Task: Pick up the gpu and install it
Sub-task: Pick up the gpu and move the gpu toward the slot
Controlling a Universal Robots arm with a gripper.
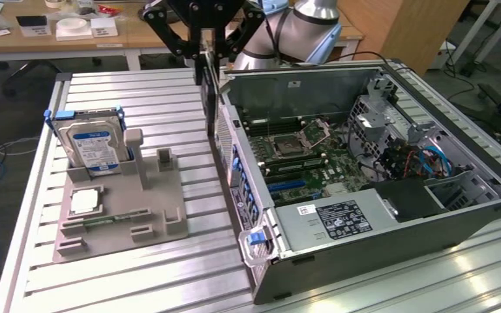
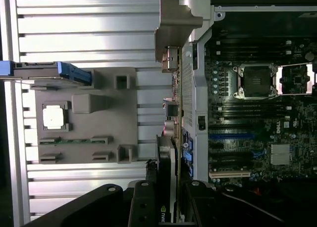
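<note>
My gripper (image 1: pixel 205 47) is shut on the gpu (image 1: pixel 208 91), a thin dark card that hangs edge-on in the air. The card is just outside the open computer case (image 1: pixel 381 215), beside the case wall nearest the grey fixture. In the wrist view the gpu (image 2: pixel 167 157) runs from between my black fingers (image 2: pixel 143 202) out to its pale metal bracket (image 2: pixel 174 24). It lies along the case's edge, over the slatted table. Inside the case, the motherboard's blue slot (image 2: pixel 230 136) and the open processor socket (image 2: pixel 255 81) are visible.
The grey fixture (image 1: pixel 141 195) sits on the slatted table at the exterior view's left. It holds a hard drive in a blue caddy (image 1: pixel 94 147) and a small square silver chip (image 1: pixel 85 202). The case's power supply (image 1: pixel 342 218) and cables (image 1: pixel 416 163) fill its near and far right.
</note>
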